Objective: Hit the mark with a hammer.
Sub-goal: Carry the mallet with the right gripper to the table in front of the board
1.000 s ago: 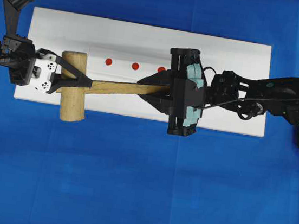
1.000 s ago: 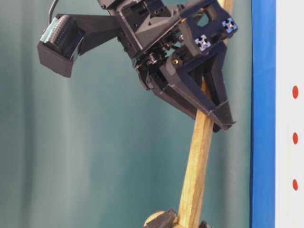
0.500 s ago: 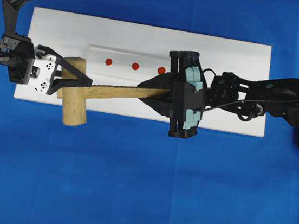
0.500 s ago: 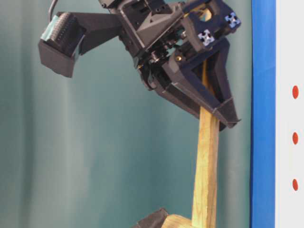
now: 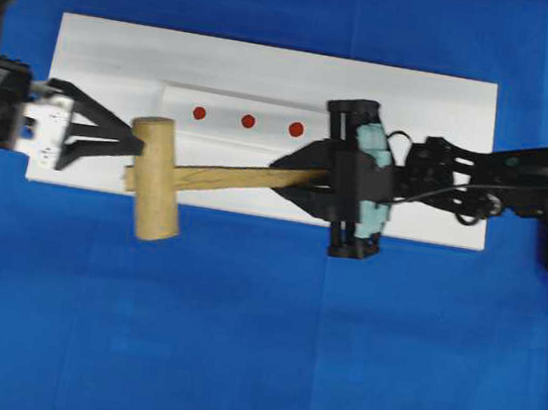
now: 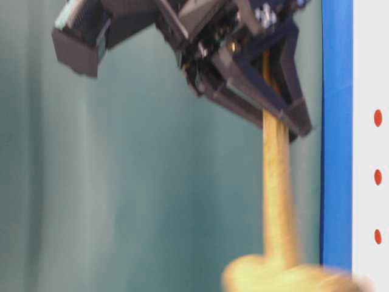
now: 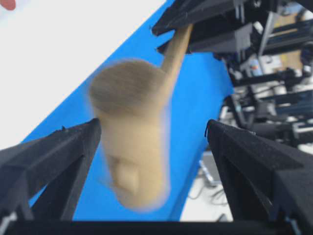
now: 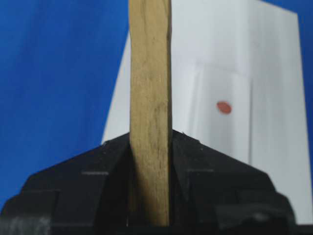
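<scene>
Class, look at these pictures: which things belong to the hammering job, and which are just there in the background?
Part of the job:
- hammer, handle clamped in the right pincer
- three red marks
- white board carrying the marks

Just there:
- left pincer, open, holding nothing
- blue cloth under the board
- green curtain behind

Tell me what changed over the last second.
The left gripper let go of the hammer, opened and drew back left. The hammer's head swung slightly right and down in the overhead view. The right gripper stays shut on the handle; the three red marks are unmoved.
</scene>
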Controlling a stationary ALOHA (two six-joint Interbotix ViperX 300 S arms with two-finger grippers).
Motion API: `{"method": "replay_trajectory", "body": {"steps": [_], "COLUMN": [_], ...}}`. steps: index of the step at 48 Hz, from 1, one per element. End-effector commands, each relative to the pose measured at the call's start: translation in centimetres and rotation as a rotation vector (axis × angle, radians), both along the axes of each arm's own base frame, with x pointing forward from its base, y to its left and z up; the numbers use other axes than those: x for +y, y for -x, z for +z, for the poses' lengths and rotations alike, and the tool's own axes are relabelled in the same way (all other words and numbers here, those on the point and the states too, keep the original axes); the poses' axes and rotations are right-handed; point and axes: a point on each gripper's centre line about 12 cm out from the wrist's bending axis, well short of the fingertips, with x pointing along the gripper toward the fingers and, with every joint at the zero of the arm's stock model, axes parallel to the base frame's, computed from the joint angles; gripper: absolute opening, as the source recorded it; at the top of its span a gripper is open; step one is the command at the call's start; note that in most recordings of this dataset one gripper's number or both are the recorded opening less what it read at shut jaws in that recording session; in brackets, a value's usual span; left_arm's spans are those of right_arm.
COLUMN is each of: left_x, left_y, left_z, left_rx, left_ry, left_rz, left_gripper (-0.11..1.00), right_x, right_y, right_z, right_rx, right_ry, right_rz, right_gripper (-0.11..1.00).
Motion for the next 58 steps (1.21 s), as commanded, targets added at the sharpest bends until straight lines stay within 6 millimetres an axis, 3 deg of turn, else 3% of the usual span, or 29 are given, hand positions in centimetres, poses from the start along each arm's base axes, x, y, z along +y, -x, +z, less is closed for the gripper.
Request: {"method": "replay_trajectory", "body": {"steps": [1, 16, 35, 43, 58], "left_x": [-0.2, -0.2, 0.0, 0.8, 1.4], "left_y": [0.8, 3.4, 3.5, 3.4, 3.4], "left_z": [0.8, 0.9, 0.7, 0.3, 0.1], "left_rx": [-0.021, 0.031, 0.042, 0.057, 0.069], "left_ry": [-0.004, -0.005, -0.045, -0.191, -0.616], "left_rz": [-0.008, -0.011, -0.016, -0.036, -0.163], "left_gripper": [0.9, 0.89, 0.89, 0.88, 0.81], "right_x": [-0.2, -0.1, 0.3, 3.0, 9.2], "right_y": [0.6, 3.0, 2.6, 2.2, 1.0], "right_z": [2.0, 2.1, 2.2, 1.9, 0.3], "right_rx": [-0.06, -0.069, -0.077, -0.067, -0.082], "right_ry": [-0.014, -0.039, -0.085, -0.187, -0.34], "right_rz": [-0.018, -0.029, -0.052, -0.04, -0.075], "right_gripper": [0.07, 0.07, 0.07, 0.07, 0.07]}}
